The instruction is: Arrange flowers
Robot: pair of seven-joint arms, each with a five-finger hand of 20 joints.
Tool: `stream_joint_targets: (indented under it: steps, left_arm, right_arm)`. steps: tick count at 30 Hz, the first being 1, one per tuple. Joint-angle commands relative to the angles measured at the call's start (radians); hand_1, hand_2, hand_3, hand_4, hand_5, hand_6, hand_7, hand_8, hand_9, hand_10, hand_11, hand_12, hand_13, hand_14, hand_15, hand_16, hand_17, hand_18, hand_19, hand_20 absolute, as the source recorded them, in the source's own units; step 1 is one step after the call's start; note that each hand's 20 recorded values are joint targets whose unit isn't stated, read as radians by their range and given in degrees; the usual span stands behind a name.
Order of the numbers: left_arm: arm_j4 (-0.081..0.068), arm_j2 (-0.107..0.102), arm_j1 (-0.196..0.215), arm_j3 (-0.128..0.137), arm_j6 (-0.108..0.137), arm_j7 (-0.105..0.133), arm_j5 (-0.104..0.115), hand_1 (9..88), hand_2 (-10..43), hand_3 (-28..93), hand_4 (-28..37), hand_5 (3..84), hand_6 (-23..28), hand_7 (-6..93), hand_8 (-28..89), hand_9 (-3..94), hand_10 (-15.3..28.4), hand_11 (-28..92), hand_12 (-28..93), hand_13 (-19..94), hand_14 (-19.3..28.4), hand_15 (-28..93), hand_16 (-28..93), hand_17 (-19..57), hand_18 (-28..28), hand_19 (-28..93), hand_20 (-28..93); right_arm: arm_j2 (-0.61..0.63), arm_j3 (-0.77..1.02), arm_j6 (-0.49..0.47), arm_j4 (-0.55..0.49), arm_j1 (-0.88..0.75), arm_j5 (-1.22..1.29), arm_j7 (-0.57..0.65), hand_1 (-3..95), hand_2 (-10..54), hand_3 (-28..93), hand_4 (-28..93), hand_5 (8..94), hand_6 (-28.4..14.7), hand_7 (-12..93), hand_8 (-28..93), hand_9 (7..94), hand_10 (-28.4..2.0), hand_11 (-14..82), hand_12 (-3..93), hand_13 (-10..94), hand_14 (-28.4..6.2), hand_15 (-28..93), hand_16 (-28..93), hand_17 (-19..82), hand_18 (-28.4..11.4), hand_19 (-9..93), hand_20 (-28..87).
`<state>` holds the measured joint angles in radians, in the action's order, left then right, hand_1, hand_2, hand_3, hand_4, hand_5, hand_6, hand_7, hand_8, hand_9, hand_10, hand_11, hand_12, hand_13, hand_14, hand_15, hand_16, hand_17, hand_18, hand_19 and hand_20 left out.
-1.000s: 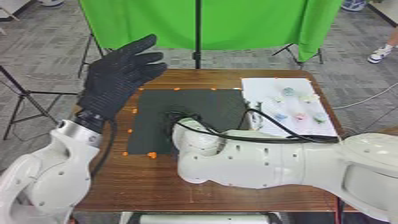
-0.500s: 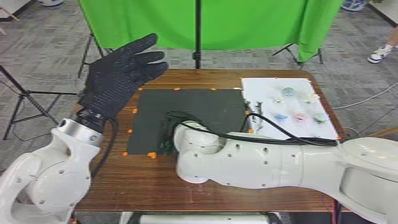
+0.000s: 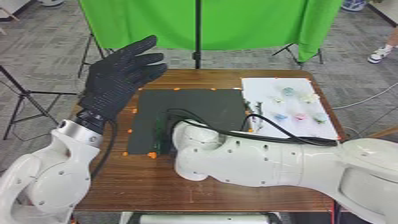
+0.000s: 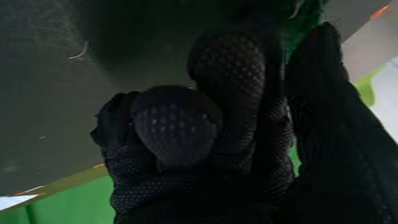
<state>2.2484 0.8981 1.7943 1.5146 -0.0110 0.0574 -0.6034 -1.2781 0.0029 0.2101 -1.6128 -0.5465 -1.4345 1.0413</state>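
Note:
Over the left part of the dark mat (image 3: 200, 102), the right hand (image 3: 166, 134) is low, partly hidden by its own arm, with a green fuzzy stem (image 3: 158, 125) along its left side. In the right wrist view the right hand (image 4: 226, 75) has curled fingers and a thumb with the green stem (image 4: 306, 22) beyond them; its lower part is hidden. My left hand (image 3: 122, 75) is raised over the far left of the table, open. Small flowers, among them a pink one (image 3: 300, 117) and a blue one (image 3: 288, 91), lie on the white sheet (image 3: 258, 85).
Thin dark stems (image 3: 258, 108) lie along the white sheet's left edge. Orange markers (image 3: 152, 155) surround the mat on the wooden table (image 3: 222, 197). Black cables (image 3: 275, 126) loop over the right arm. A green curtain (image 3: 151, 25) hangs beyond the table.
My right hand has shifted slightly over the mat, and the cables have moved along. The left hand has stayed almost still.

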Motion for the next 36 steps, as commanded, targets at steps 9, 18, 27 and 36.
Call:
stream_joint_targets:
  steps: [9, 18, 27, 36]
  left_arm:
    - [0.038, -0.024, 0.111, 0.046, 0.060, 0.074, 0.000, 23.4, 7.4, 76, -23.0, 36.2, 10.0, 15.0, -10, 31.9, 21.5, 26, 11, 23, 28.4, 49, -9, -9.4, 28.4, 59, 12]
    - [0.115, -0.010, 0.319, 0.160, 0.139, 0.105, -0.007, 23.4, 7.4, 76, -23.1, 36.3, 10.1, 14.9, -10, 32.0, 21.6, 26, 11, 23, 28.4, 49, -9, -9.4, 28.4, 59, 12]
    - [0.159, -0.001, 0.497, 0.255, 0.197, 0.174, 0.001, 23.4, 7.4, 76, -23.1, 36.4, 10.2, 14.9, -10, 32.1, 21.7, 26, 11, 23, 28.4, 49, -9, -9.3, 28.4, 59, 12]
    - [0.174, 0.027, 0.575, 0.312, 0.221, 0.198, 0.004, 23.4, 7.4, 76, -23.2, 36.6, 10.2, 15.0, -10, 32.2, 21.7, 26, 11, 23, 28.4, 49, -9, -9.4, 28.4, 59, 12]
  right_arm:
    - [0.006, -0.001, -0.009, -0.020, 0.011, -0.014, -0.033, 45.3, -0.1, 46, -28, 76.1, 3.3, 14, -14, 89.2, -10.6, 46.0, 23.4, 83, -7.3, 74, 19, 46, -21.7, 93, 40]
    - [0.083, -0.106, 0.287, -0.122, 0.059, -0.338, -0.002, 39.7, -2.3, 49, -28, 65.2, -1.4, 14, -13, 87.5, -11.1, 40.9, 20.7, 83, -6.9, 73, 19, 47, -21.9, 93, 39]
    - [0.294, 0.068, 0.253, -0.290, -0.060, -0.502, 0.031, 33.0, -1.8, 57, -28, 63.8, -3.1, 13, -12, 87.6, -12.5, 38.4, 20.1, 85, -6.8, 70, 18, 49, -22.3, 93, 38]
    - [0.506, 0.549, 0.181, -0.483, -0.537, -0.630, 0.131, 27.7, 0.0, 64, -26, 54.7, -7.3, 10, -11, 78.2, -17.7, 24.3, 15.4, 79, -12.6, 54, 14, 44, -23.4, 93, -5]
